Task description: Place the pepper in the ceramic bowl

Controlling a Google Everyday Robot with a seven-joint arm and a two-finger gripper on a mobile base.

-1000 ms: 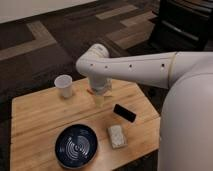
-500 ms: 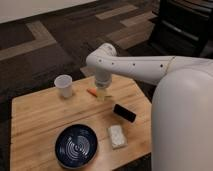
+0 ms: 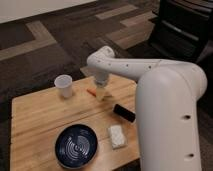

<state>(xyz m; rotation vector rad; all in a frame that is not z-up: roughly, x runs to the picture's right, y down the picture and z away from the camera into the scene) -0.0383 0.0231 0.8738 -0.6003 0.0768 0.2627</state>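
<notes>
The pepper (image 3: 91,92) is seen lying on the wooden table (image 3: 35,120), a little above the centre of the frame, as a slim orange-red sliver. It is not held. Just to its right the gripper (image 3: 102,94) is found, pointed down at the table top, with its pale fingers spread apart and nothing between them. Whether a fingertip touches the pepper cannot be told.

Against the picture from one second ago, the gripper is now placed slightly further right, so that the pepper, then mostly covered by it, is now exposed at its left side. Against the picture from half a second ago, hardly any shift is noted: the pepper is found at the same spot and the gripper at nearly the same place.

Left of the pepper, near the table's far edge, a white cup (image 3: 64,85) is set upright, apart from it. The ceramic bowl (image 3: 76,146) is placed well apart from the pepper, at the lower left of the frame near the table's front edge, and nothing is seen inside it. Neither has been moved.

Right of the bowl a white rectangular object (image 3: 116,136) is laid flat, and above that a black rectangular device (image 3: 124,112) is laid at a slant. The right side of the frame is filled by the white arm (image 3: 165,105).
</notes>
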